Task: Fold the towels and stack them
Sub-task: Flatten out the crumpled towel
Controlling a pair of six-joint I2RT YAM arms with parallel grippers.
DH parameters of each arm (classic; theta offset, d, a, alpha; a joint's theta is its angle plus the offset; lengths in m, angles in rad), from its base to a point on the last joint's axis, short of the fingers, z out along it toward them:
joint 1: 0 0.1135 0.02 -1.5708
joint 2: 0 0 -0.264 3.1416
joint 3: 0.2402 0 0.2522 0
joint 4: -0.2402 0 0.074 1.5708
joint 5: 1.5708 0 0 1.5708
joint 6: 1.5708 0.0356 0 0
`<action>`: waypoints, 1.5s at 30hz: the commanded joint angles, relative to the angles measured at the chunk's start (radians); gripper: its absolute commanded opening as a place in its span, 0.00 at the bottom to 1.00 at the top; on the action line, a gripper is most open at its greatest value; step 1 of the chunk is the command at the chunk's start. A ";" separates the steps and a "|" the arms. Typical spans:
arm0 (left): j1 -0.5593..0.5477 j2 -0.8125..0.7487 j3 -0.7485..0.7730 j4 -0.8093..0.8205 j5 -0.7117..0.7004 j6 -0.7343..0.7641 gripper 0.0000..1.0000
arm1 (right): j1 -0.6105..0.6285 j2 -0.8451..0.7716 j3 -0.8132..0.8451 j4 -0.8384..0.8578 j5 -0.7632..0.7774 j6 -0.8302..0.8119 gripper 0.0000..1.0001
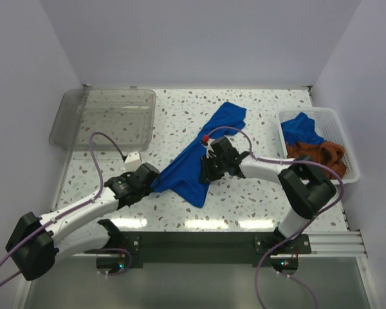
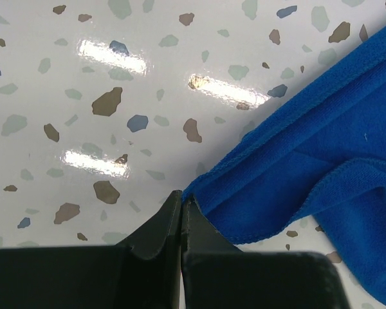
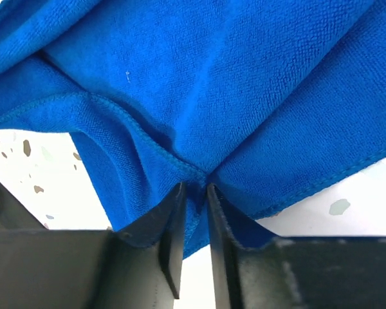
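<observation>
Left pincer point(image 2: 181, 196) is clamped on one corner of the blue towel point(image 2: 321, 154), stretched across the surface point(image 2: 83, 77) left of the white basket point(image 1: 312, 112); right pincer point(image 3: 193, 187) pinches a fold of its hem. More towels point(image 1: 315, 151) lie heaped inside that basket.

Wht speckled table point(image 1: 174, 109): clear tray point(image 1: 106, 119) in back-left corner, wht basket point(image 1: 309, 113) at right edge, blue towel point(image 1: 222, 125) lying diag. across mid, btw the two, touching neither.
</observation>
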 commanded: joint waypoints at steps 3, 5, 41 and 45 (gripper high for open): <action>0.005 0.004 0.035 -0.005 -0.041 0.004 0.00 | 0.005 -0.021 0.004 0.002 -0.001 -0.025 0.10; 0.005 -0.001 0.045 -0.011 -0.045 0.005 0.00 | 0.005 -0.045 0.012 -0.036 0.013 -0.048 0.02; 0.160 0.013 1.205 0.333 0.367 0.452 0.00 | -0.010 -0.754 0.963 -0.474 0.329 -0.700 0.00; 0.162 0.027 1.337 0.311 0.412 0.464 0.00 | -0.010 -0.753 1.065 -0.477 0.294 -0.703 0.00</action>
